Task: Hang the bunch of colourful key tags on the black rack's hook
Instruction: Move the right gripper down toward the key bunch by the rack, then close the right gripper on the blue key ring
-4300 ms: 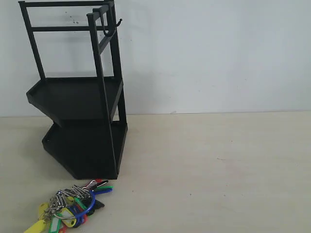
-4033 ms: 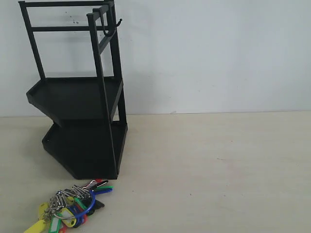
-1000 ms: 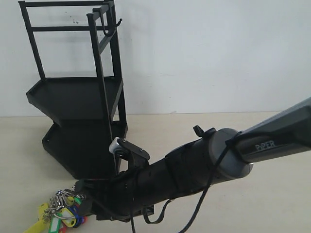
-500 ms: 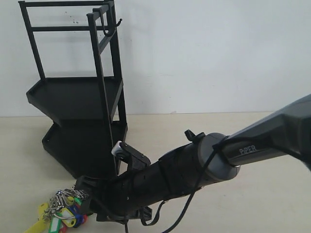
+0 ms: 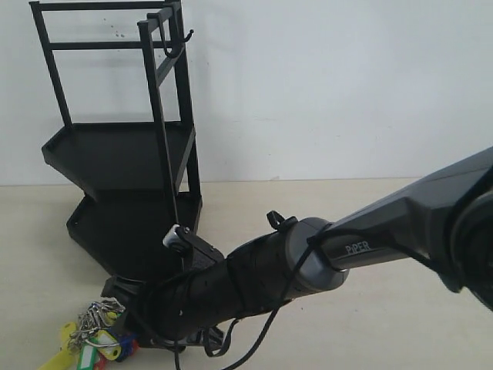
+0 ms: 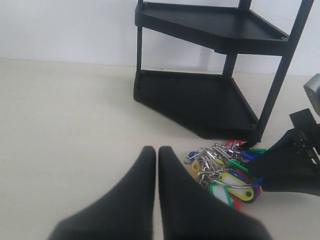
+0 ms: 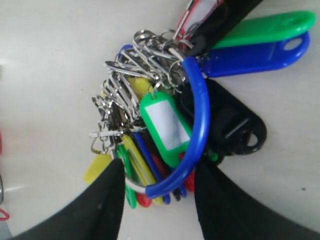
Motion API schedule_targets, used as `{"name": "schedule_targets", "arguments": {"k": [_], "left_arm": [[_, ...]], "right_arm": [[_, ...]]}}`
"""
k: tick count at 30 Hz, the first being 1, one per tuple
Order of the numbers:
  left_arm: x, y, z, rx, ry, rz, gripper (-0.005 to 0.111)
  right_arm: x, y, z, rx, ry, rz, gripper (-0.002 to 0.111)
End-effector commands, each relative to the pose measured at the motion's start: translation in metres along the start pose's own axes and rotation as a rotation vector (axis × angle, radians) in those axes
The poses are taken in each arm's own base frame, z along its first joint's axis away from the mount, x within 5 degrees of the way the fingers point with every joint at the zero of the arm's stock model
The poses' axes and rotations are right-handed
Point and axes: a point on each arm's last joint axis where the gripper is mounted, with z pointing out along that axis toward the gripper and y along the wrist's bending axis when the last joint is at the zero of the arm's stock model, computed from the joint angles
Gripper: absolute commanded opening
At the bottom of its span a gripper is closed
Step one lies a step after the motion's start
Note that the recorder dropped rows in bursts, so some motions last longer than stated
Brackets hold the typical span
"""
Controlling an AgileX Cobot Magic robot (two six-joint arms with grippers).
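I count one black rack [image 5: 115, 158] at the counter's back-left, one hook [image 5: 181, 45] on its top rail, one colourful key tag bunch [image 5: 88, 344] flat by the front-left corner, long axis diagonal, tags pointing at that corner, right gripper [image 7: 159, 172] jaws apart astride its blue loop [image 7: 197, 115], left gripper [image 6: 156, 152] jaws together

The surface [image 5: 364, 189] is a pale, matt beige top whose far edge meets a white wall [image 5: 331, 85]. The black rack [image 5: 127, 200] stands on it close to that far edge, toward the left side. The colourful key tag bunch [image 5: 96, 339] lies flat just in front of the rack's base, farther from the far edge, its tags fanned and its silver rings heaped.
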Motion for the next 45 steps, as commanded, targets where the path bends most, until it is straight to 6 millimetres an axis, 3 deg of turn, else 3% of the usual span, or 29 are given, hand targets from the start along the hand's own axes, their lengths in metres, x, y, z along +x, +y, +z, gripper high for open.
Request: {"name": "schedule_targets", "arguments": {"k": [1,19,24,30,32,34,35,39,45], "left_arm": [[-0.001,0.0,0.0,-0.001,-0.011,0.008,0.004],[-0.001,0.0,0.0,-0.001,-0.011,0.008,0.004],[-0.001,0.0,0.0,-0.001,-0.011,0.008,0.004],[-0.001,0.0,0.0,-0.001,-0.011,0.008,0.004],[-0.001,0.0,0.0,-0.001,-0.011,0.008,0.004],[-0.001,0.0,0.0,-0.001,-0.011,0.008,0.004],[-0.001,0.0,0.0,-0.001,-0.011,0.008,0.004],[-0.001,0.0,0.0,-0.001,-0.011,0.008,0.004],[-0.001,0.0,0.0,-0.001,-0.011,0.008,0.004]], "right_arm": [[-0.003,-0.001,0.0,0.021,-0.025,0.004,0.043],[-0.008,0.004,0.004,0.02,-0.051,-0.002,0.043],[-0.005,-0.011,0.015,0.064,-0.046,0.023,0.043],[-0.006,-0.013,0.015,0.08,-0.059,0.001,0.043],[-0.006,-0.013,0.015,0.083,-0.062,-0.004,0.033],[-0.006,-0.013,0.015,0.084,-0.061,-0.02,0.005],[-0.006,-0.013,0.015,0.082,-0.06,-0.027,-0.001],[-0.005,-0.01,0.014,0.06,-0.042,-0.037,0.0],[-0.008,0.018,-0.003,-0.046,-0.027,-0.112,0.0]]}}
